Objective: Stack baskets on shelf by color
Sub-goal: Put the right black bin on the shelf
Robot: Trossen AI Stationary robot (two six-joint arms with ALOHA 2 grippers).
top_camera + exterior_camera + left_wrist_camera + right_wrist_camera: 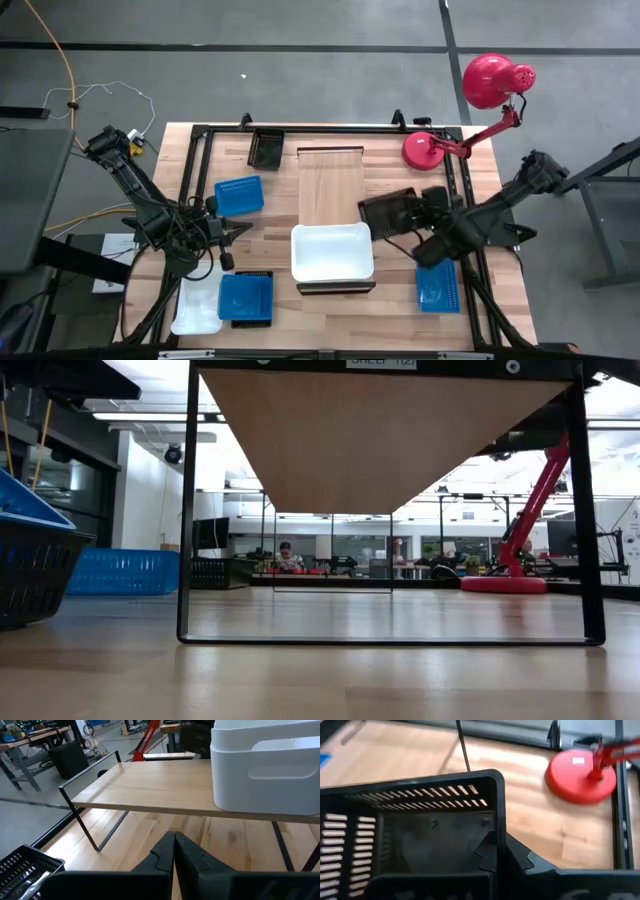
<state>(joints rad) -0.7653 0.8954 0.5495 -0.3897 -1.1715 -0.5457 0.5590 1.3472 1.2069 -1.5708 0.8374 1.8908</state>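
Observation:
The pale wood shelf (330, 185) stands mid-table, and a white basket (332, 250) rests by its bottom on the shelf's near end. It also shows in the left wrist view (265, 765). My right gripper (425, 208) is shut on a black mesh basket (388, 210) just right of the shelf. My left gripper (236, 235) is shut and empty, left of the shelf's near end. Its fingers (174, 845) point toward the shelf (150, 787). My right gripper holds the black basket by its side wall's rim near a corner (496, 827). One finger (487, 852) is inside the basket and the other outside. The fingers come slanting down from the table's right side. The basket is lifted clear of the table; the low view shows nothing of it on the tabletop.
A blue basket (240, 195) and a black one (267, 148) lie left of the shelf. At the near left a blue basket (246, 295) sits in a black one, beside a white basket (197, 310). Another blue basket (437, 287) lies near right. A red lamp (430, 150) stands far right.

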